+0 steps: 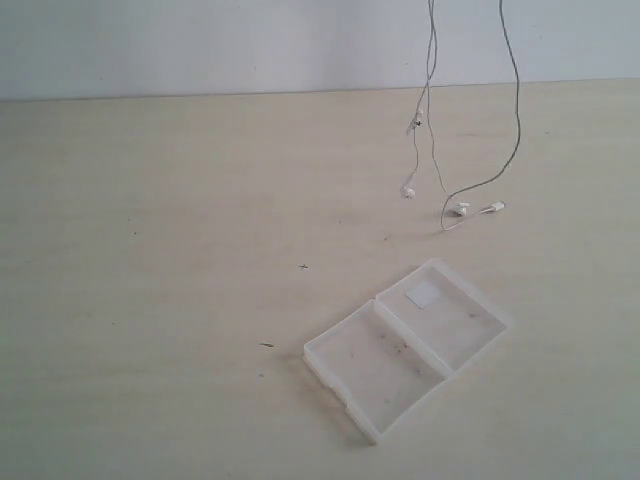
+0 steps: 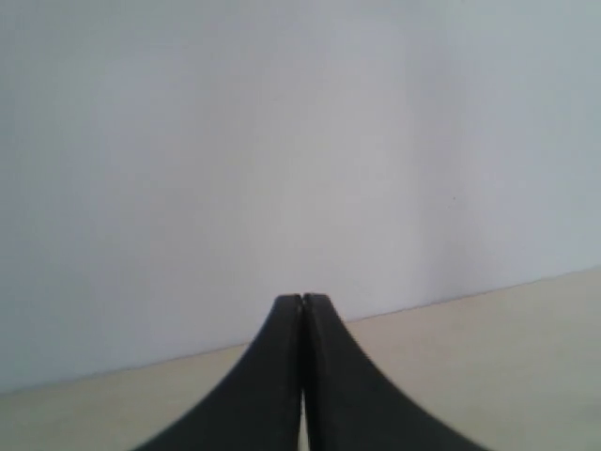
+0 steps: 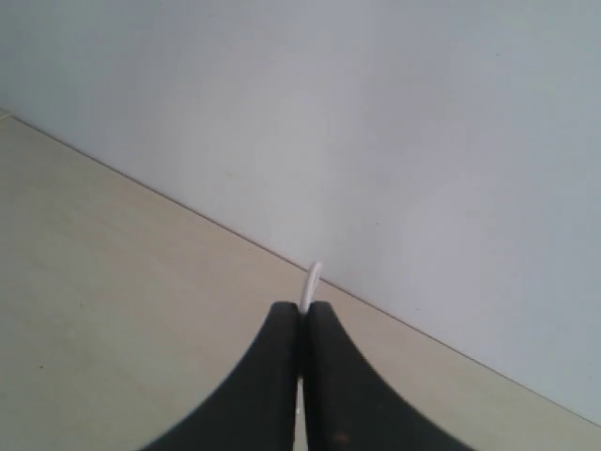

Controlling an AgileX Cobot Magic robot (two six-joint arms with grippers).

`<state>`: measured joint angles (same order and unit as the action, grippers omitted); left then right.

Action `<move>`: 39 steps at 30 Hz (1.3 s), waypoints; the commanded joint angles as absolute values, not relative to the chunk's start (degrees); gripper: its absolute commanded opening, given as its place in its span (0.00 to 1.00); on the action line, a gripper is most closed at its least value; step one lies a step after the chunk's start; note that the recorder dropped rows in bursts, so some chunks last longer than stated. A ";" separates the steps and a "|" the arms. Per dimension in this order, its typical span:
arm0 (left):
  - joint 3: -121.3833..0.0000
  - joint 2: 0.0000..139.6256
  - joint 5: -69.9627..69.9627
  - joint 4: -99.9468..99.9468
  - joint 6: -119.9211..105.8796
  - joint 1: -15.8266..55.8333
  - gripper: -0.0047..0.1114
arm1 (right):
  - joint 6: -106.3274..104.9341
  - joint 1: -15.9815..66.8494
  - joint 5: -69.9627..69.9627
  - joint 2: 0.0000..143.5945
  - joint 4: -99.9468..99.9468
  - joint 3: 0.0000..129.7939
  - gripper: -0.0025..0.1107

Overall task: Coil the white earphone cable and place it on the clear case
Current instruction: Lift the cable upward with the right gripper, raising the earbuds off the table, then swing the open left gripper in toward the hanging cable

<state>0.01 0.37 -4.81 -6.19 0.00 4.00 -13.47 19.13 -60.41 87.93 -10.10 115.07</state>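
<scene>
The white earphone cable [image 1: 516,120] hangs in two thin strands from above the top edge of the exterior view. Its earbuds [image 1: 408,188] and plug [image 1: 497,207] dangle at or just above the table, behind the clear case. The clear case [image 1: 405,345] lies open on the table, two halves side by side, with a white patch [image 1: 426,292] on the far half. Neither gripper shows in the exterior view. My right gripper [image 3: 301,306] is shut on the cable [image 3: 311,280], a short white bit poking out past the tips. My left gripper [image 2: 301,299] is shut, with nothing visible between its fingers.
The pale wooden table [image 1: 150,280] carries a few small dark specks [image 1: 303,266]. A plain light wall [image 1: 200,40] stands behind its far edge.
</scene>
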 commanded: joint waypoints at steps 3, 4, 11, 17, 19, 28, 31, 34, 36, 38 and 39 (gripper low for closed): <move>0.00 0.00 -9.24 -5.29 13.68 3.90 0.04 | -13.98 18.86 -60.24 88.24 -10.14 115.26 0.02; 0.00 0.00 -11.41 -5.29 16.44 4.00 0.04 | -13.87 18.86 -60.24 88.25 -10.14 115.26 0.02; 0.00 9.55 -28.72 -33.24 48.82 4.00 0.04 | -13.77 18.97 -59.88 90.29 -13.09 115.26 0.02; -2.18 31.01 -42.47 -34.35 46.91 4.00 0.04 | -13.77 18.97 -60.38 91.42 -16.24 115.26 0.02; -4.74 38.59 -49.12 -34.74 46.67 4.00 0.04 | -13.98 18.97 -60.38 91.30 -16.52 115.26 0.02; -18.61 74.21 -69.96 -44.92 43.21 4.00 0.04 | -17.06 18.97 -58.39 87.96 -18.21 111.92 0.02; -20.22 80.96 -69.96 -42.65 39.45 4.00 0.04 | -17.78 18.97 -51.89 85.17 -18.31 104.93 0.02; -21.06 84.59 -69.96 -41.19 37.45 4.00 0.04 | -18.96 18.97 -41.38 81.75 -20.03 96.25 0.02; -21.51 85.37 -69.96 -41.29 33.79 4.00 0.04 | -21.09 18.97 -37.21 79.52 -22.04 91.24 0.02; -21.51 85.37 -69.96 -41.29 30.23 4.00 0.04 | -24.51 18.97 -34.42 78.09 -25.80 87.23 0.02; -21.51 85.26 -69.96 -41.14 30.06 4.00 0.04 | -26.92 18.97 -33.38 77.49 -28.56 85.49 0.02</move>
